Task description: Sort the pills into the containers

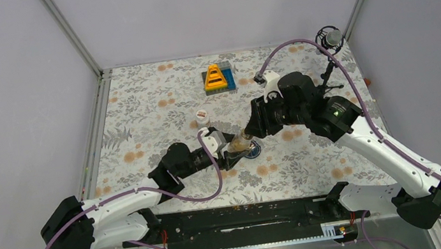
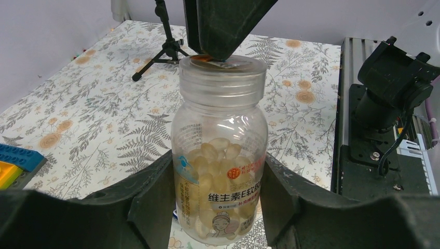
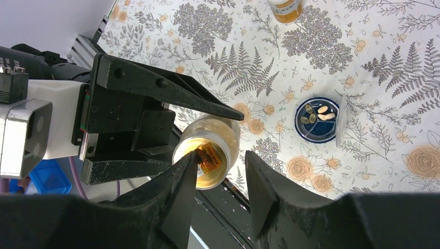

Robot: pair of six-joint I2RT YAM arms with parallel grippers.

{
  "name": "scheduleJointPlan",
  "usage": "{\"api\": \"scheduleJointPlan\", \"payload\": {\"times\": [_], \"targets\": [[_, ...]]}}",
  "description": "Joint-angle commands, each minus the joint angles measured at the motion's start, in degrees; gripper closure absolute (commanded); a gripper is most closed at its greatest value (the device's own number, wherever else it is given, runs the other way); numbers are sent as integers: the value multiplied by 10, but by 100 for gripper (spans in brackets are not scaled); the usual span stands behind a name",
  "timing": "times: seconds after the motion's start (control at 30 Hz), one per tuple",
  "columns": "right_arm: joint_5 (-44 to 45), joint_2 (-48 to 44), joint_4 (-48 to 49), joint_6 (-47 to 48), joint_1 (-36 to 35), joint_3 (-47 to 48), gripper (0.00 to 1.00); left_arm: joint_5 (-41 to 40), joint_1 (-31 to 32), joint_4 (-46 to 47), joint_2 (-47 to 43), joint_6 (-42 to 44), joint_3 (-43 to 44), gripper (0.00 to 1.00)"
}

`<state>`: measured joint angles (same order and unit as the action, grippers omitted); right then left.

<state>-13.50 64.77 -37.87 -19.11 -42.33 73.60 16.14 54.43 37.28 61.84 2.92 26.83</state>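
Currently the left end effector [image 2: 218, 179] is clenched on a translucent plastic pill bottle with a printed label [image 2: 220, 129], one black finger pressed to each side of its lower body. Pale oval pills [image 2: 218, 150] fill about the lower half of that bottle. The right end effector [image 3: 222, 154] sits at the bottle's mouth. In the left wrist view a dark fingertip [image 2: 223, 49] touches the orange-and-white seal on top. In the right wrist view its jaws stand part way apart, with one tip overlapping the rim. I cannot tell whether they grip anything.

In the overhead view the held bottle is near the middle of the floral-patterned tabletop [image 1: 139, 109], just beside a small round dark-blue dish [image 3: 316, 122]. The dish holds a few more pills. A small white-capped bottle [image 1: 202, 115] stands upright farther back and to the left. A yellow triangular toy on a grey-blue base [image 1: 216, 77] lies well apart near the far edge.
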Motion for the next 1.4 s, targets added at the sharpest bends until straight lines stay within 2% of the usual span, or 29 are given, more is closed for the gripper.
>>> {"api": "scheduleJointPlan", "payload": {"times": [0.0,0.1,0.3,0.5,0.6,0.87,1.13,1.37], "targets": [[-9,-3,-16,27,-5,-8,54,9,-3,76,-15,-6,8,100],[9,-7,-17,17,-5,14,51,10,-3,75,-14,-8,5,100],[39,0,-19,-9,-6,61,38,11,-3,77,-15,-14,-5,100],[-35,-9,9,33,-5,48,18,15,-4,75,-17,-15,-5,100],[-65,4,1,61,-5,45,13,21,-4,73,-17,-14,-3,100],[-46,40,-1,67,-5,50,13,32,-3,75,-17,-13,-1,100],[65,73,20,40,-5,58,21,34,-4,91,-31,-10,-15,100],[125,77,22,18,-5,52,19,19,-5,95,-50,-12,-29,100]]}}
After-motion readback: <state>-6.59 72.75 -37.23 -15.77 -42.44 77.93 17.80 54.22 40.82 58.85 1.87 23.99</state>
